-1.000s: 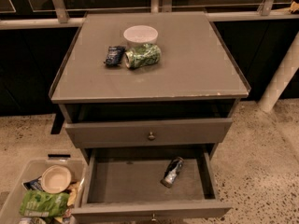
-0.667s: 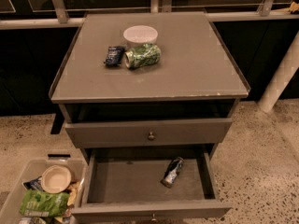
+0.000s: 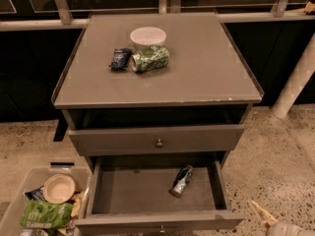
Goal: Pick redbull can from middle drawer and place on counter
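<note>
Silver and dark blue, the redbull can (image 3: 181, 181) lies on its side in the pulled-out middle drawer (image 3: 128, 193). It sits in the right half, slanted, with its top toward the far right corner. No lettering on it can be read, and it is the only thing in that drawer. The grey drawer above (image 3: 113, 141), with a small round knob (image 3: 159, 143), is pushed in.

On the matte grey worktop (image 3: 211, 73), toward the far edge, a white bowl (image 3: 147, 37) stands upright. A green patterned can (image 3: 150, 59) lies on its side just in front of the bowl, touching or nearly touching it. A small dark blue packet (image 3: 120, 59) lies just left of the green can. Their print is too small to read.

Compared with a second ago, the cans, bowl, packet and both drawers lie where they did. What is new is the gripper (image 3: 269, 221), which has come into view at the near right corner, low over the speckled floor (image 3: 280, 156). It is to the right of the open drawer's front and well apart from the redbull can. Only a pale pointed piece and a grey rounded part show, so I cannot tell whether it is released or clenched. It holds nothing that can be seen.

On the floor at the near left stands a clear plastic bin (image 3: 19, 191). It holds a pale round bowl (image 3: 58, 188), a green bag (image 3: 45, 214) and some smaller wrappers whose print cannot be made out.
</note>
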### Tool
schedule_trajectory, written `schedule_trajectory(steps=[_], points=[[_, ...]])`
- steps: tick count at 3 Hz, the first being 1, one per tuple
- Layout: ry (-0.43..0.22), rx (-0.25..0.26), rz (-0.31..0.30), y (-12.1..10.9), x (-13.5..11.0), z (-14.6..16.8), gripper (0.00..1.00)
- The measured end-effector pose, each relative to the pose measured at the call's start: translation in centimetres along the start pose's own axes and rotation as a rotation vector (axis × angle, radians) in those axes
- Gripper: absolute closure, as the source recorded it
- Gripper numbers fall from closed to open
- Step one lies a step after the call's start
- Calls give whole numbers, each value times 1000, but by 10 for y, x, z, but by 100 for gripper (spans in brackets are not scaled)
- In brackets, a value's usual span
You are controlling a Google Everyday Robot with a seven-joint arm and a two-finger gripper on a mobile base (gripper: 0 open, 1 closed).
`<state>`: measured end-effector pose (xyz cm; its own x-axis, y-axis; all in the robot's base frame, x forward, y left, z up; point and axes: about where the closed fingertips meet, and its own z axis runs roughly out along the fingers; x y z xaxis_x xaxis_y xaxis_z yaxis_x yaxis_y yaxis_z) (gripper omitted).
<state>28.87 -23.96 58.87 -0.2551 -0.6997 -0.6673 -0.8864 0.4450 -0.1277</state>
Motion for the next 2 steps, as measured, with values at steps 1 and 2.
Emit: schedule_trajectory(steps=[1,2], points=[[0,-2,0,1,0,0,0],[-103,21,-5,-7,-9,7,0]])
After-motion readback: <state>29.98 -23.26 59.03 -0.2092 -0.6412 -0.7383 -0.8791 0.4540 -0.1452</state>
